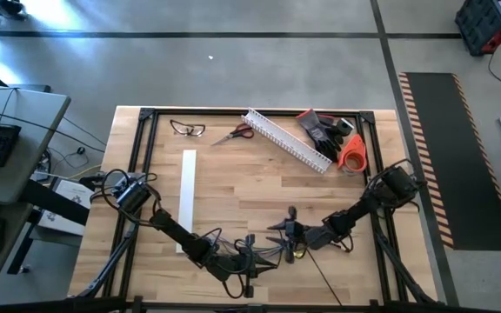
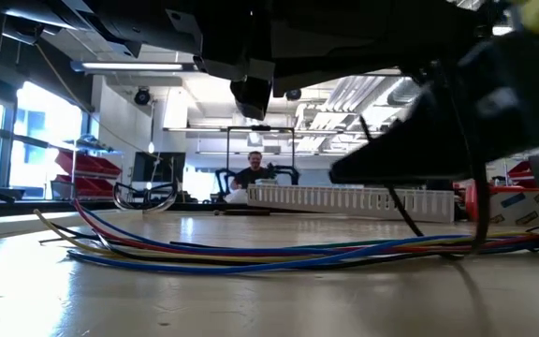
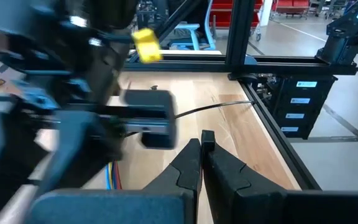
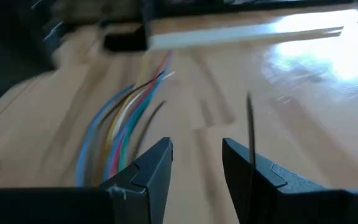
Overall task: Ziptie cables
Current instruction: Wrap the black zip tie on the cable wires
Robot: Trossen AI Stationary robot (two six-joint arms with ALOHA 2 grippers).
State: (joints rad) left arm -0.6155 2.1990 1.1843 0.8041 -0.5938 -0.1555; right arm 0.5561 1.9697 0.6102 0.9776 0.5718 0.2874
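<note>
at the lower middle of the tabletop (image 1: 259,187), the cables (image 1: 263,250) lie between both tools. left tool (image 3: 201,163) is pinched closed and empty; right tool (image 4: 196,163) is parted, a ziptie (image 4: 250,130) against one finger, likely to slip free.

Across the lower frame of the low view the cables (image 2: 279,255) run blue, red, yellow and green over a pale wood table (image 2: 251,309). Mid-frame stands a white slotted channel (image 2: 344,198); at far right sits a roll (image 2: 508,204), seemingly red-orange.
</note>
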